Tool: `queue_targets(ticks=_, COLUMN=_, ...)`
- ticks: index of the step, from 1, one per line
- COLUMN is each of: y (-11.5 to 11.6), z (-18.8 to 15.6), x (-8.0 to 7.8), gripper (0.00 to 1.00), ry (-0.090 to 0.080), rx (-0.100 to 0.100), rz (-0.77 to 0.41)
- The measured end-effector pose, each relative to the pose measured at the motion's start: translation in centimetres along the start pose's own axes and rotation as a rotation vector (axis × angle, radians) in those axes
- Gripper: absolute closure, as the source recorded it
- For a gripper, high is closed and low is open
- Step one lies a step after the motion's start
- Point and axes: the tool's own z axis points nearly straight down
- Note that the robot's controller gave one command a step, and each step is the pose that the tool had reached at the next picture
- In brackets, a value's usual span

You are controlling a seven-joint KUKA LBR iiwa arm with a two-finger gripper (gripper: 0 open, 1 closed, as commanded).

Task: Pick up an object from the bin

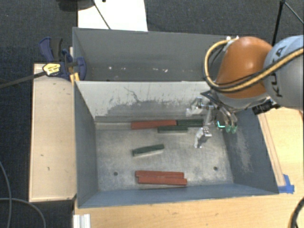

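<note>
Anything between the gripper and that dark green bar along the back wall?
Nothing visible. The gripper hangs at the right end of the dark green bar. The red-brown bar lies at its left end, away from the gripper.

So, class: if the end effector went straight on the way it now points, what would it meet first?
Probably the right end of the dark green bar by the back wall, which seems to lie under the end effector; otherwise bare bin floor. Depth is unclear.
</note>
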Motion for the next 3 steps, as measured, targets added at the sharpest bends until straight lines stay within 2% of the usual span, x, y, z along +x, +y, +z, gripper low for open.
queue_targets(ticks=1, y=0.0, z=-0.4, x=-0.2, gripper=0.0, ry=-0.008, rx=0.0, rz=0.0)
queue_targets(ticks=2, y=5.8, z=3.4, x=0.9, gripper=0.0, ry=-0.01, rx=0.001, rz=-0.046)
queue_targets(ticks=3, y=3.6, z=10.2, x=0.5, gripper=1.0, ry=-0.023, rx=-0.003, rz=-0.034)
